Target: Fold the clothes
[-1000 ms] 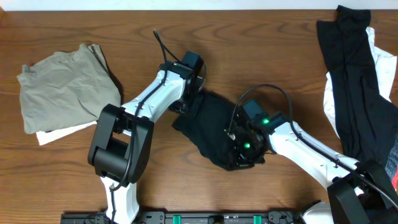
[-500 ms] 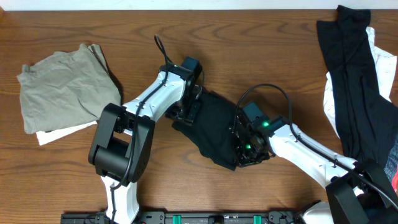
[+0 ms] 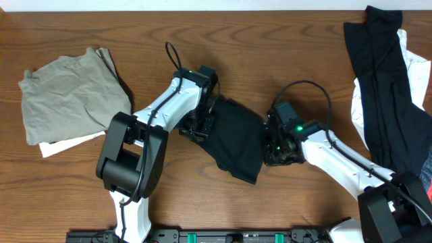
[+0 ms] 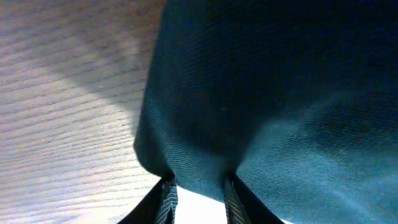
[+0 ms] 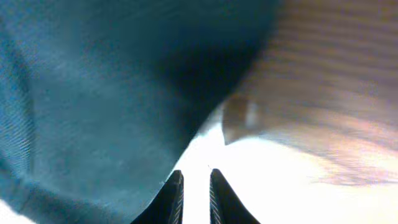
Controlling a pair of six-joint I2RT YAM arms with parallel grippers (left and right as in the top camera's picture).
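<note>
A: Three lots of cloth on one tabletop. What is the surface like?
B: Brown wood with a long, wavy grain, lit brightly enough to glare in both wrist views. Beyond its far edge only a thin pale strip shows, so of the room I cannot tell more.
A: Where are the clothes?
B: A black garment lies crumpled in the middle, between the two arms. At the far left an olive-grey piece rests on a white one. At the far right a long black piece is draped over more white cloth.
A: And the jaws?
B: The left gripper is at the garment's left edge, its jaws part open at the dark fabric. The right gripper sits at the garment's right edge, jaws drawn almost together with a thin bright slit between them, the cloth lying just beside them and not visibly in the slit
</note>
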